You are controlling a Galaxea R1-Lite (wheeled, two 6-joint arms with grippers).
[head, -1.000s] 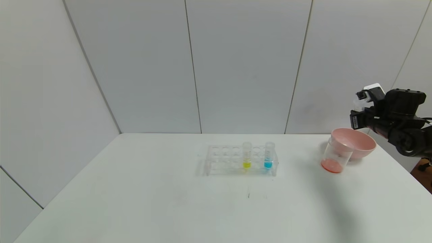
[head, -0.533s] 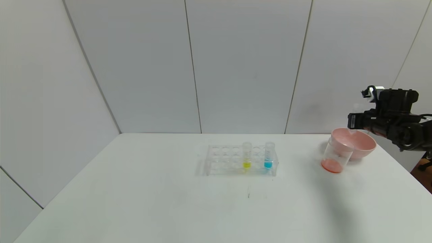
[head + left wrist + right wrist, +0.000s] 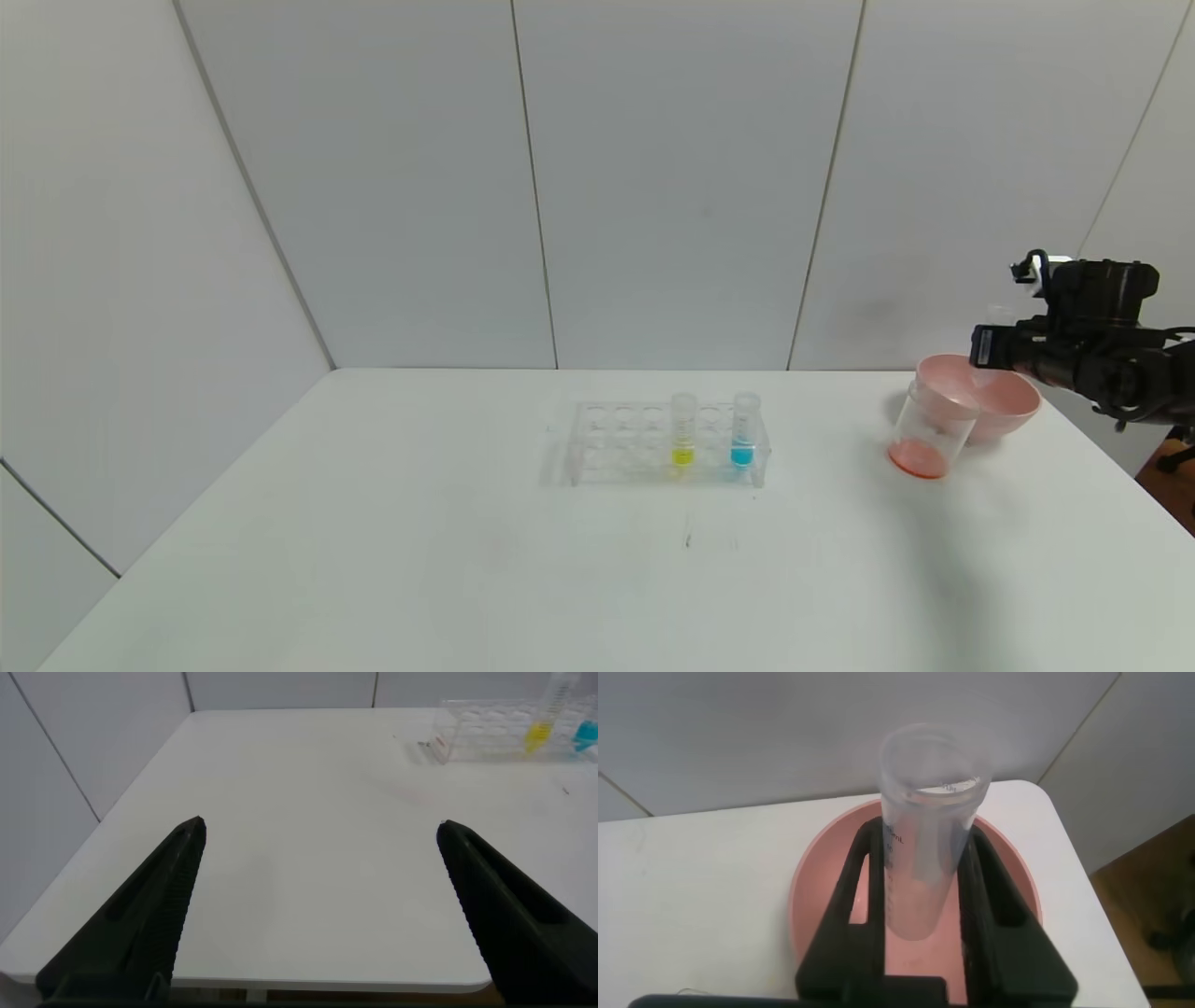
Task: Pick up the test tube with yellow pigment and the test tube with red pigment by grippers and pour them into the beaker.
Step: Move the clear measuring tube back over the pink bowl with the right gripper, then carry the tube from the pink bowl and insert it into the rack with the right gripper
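Jaws of the right gripper hover above the pink bowl, beside the beaker with its red pool. Left gripper: spread wide, gripping nothing. Right wrist: jaws clamp the test tube with red pigment, empty-looking. The test tube with yellow pigment stands in the rack mid-desk.

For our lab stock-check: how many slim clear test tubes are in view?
3. A yellow-bottomed tube and a blue-bottomed tube stand in the clear plastic rack; an empty-looking tube is clamped in the right gripper above the pink bowl. The left gripper holds none.
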